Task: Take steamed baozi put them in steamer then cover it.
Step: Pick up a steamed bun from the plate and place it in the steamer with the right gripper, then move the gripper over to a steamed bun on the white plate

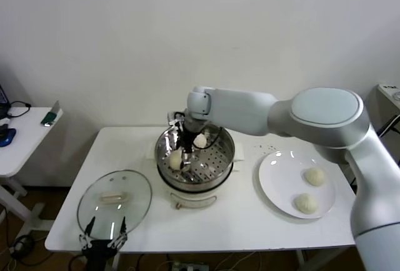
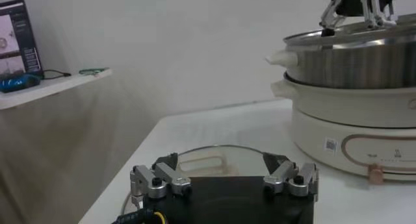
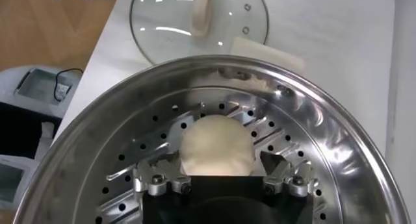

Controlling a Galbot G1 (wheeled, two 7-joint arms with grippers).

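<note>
The steel steamer [image 1: 220, 158] stands mid-table on its cream base. Two steamed baozi lie on its perforated tray, one [image 1: 175, 157] to the left and one [image 1: 200, 140] farther back. My right gripper [image 1: 185, 153] reaches down into the pot. In the right wrist view it [image 3: 217, 156] is open, and a baozi [image 3: 216, 144] rests between its spread fingers with a gap on each side. The glass cover [image 1: 114, 199] lies flat on the table, left of the steamer. My left gripper [image 1: 105, 230] waits open at the cover's near edge [image 2: 221, 156].
A white plate [image 1: 275, 168] to the right of the steamer holds two more baozi [image 1: 315, 176] [image 1: 306, 203]. A side table [image 1: 28, 137] with small items stands at the far left. From the left wrist, the steamer [image 2: 354, 108] rises beyond the cover [image 2: 208, 155].
</note>
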